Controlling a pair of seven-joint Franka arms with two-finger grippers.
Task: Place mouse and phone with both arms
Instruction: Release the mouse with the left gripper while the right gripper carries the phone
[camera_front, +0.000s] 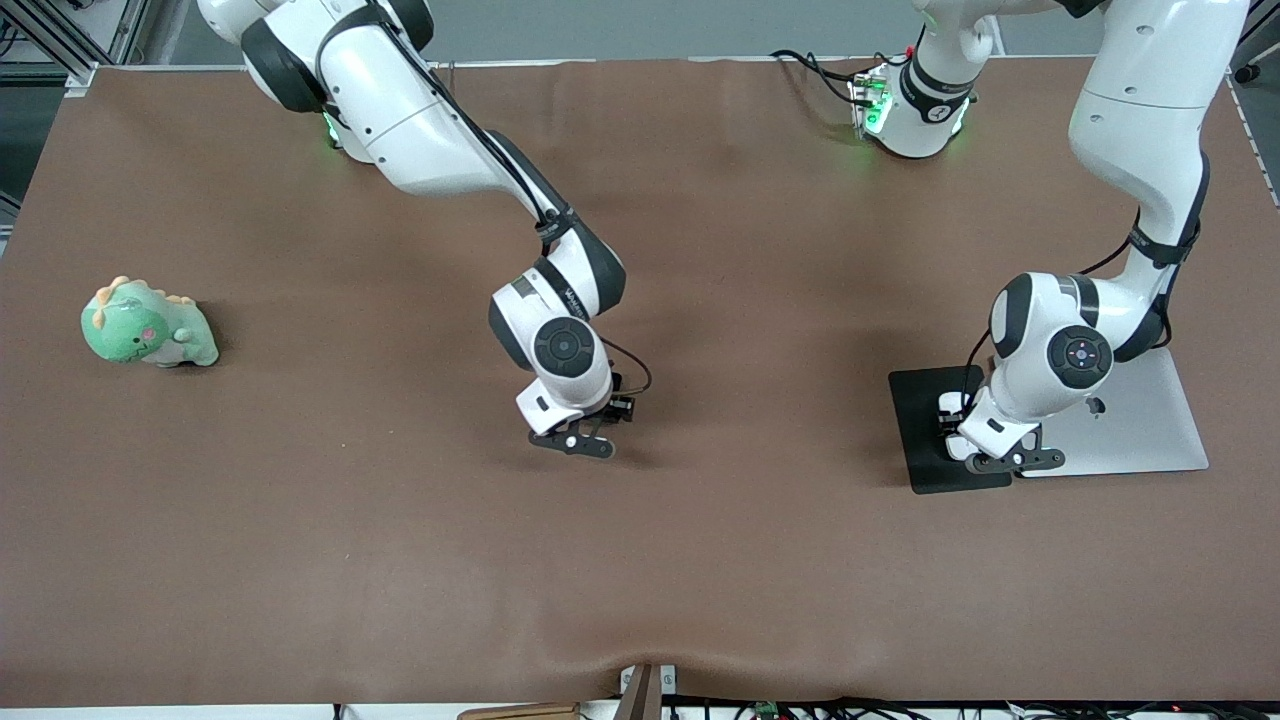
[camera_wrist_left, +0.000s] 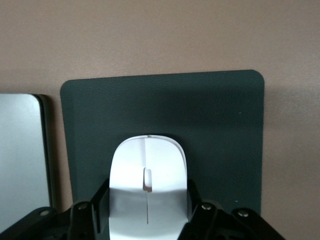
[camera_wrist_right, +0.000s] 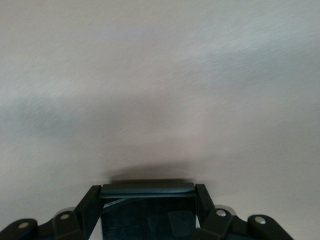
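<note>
The left gripper (camera_wrist_left: 148, 212) pinches the mouse (camera_wrist_left: 148, 187), glossy white, over the dark mat (camera_wrist_left: 200, 115) beside the silver laptop (camera_wrist_left: 22, 150), toward the left arm's end; the right gripper (camera_wrist_right: 148, 212) clamps the phone (camera_wrist_right: 147, 210), apparently a black slab, over the bare brown table (camera_front: 700, 560) mid-table.

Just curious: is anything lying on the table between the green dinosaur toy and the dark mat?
Nothing lies there; the front view shows bare brown cloth between the green plush dinosaur and dark rectangular mat, with only the right tool above it.

Glossy white mouse (camera_wrist_left: 148, 192), matt mat (camera_wrist_left: 200, 120), seemingly cloth table (camera_front: 700, 560).
</note>
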